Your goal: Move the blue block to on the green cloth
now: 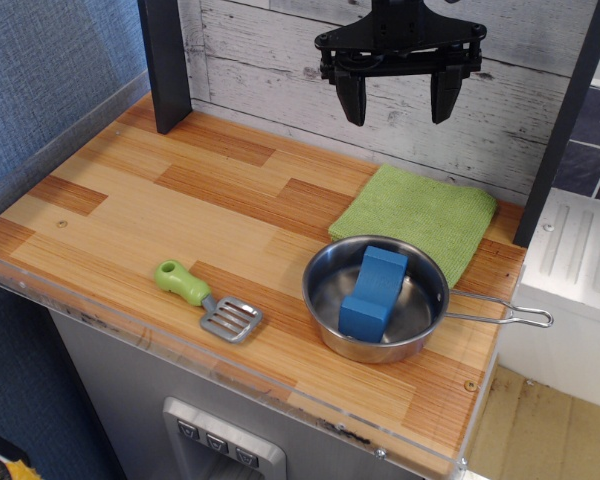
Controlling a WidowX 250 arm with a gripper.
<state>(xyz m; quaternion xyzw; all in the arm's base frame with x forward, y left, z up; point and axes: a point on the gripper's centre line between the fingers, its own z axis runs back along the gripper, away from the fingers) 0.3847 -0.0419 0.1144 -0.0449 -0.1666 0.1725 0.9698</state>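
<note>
The blue block lies inside the steel pan at the front right of the wooden counter, leaning lengthwise across its bowl. The green cloth lies flat just behind the pan, touching its far rim, near the back wall. My gripper hangs high above the counter's back edge, behind and above the cloth, with its two black fingers spread apart and nothing between them.
A green-handled metal spatula lies on the counter left of the pan. The pan's wire handle sticks out to the right past the counter edge. A dark post stands at the back left, another at the right.
</note>
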